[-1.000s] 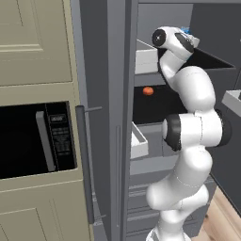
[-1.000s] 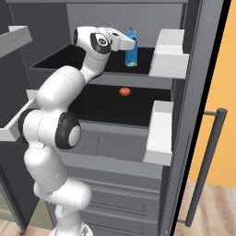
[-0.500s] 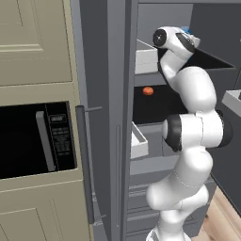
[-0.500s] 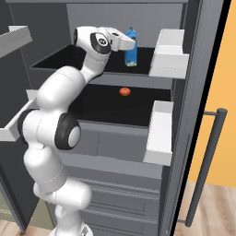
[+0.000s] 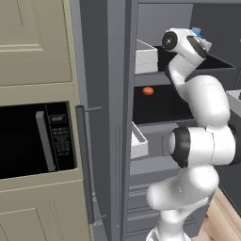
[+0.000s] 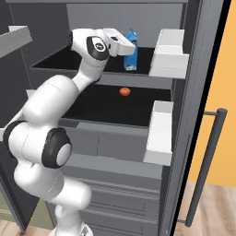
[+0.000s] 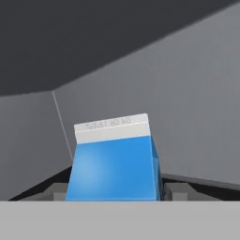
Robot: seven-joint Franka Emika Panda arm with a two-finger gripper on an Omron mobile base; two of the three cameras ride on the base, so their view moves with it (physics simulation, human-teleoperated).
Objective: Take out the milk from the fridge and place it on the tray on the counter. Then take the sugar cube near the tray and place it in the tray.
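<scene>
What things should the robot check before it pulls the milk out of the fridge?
1. Fridge door open: ok.
2. Milk standing upright on the top shelf: ok.
3. Gripper lined up on the carton, one of the fingers on each side: ok.
4. Fingers squeezing the milk firmly: cannot tell; they sit right beside it, but contact is hidden.
5. Way out past the white door bin: ok, it sits off to the side.
6. Small orange item out of the way: ok, it lies on the shelf below.
</scene>
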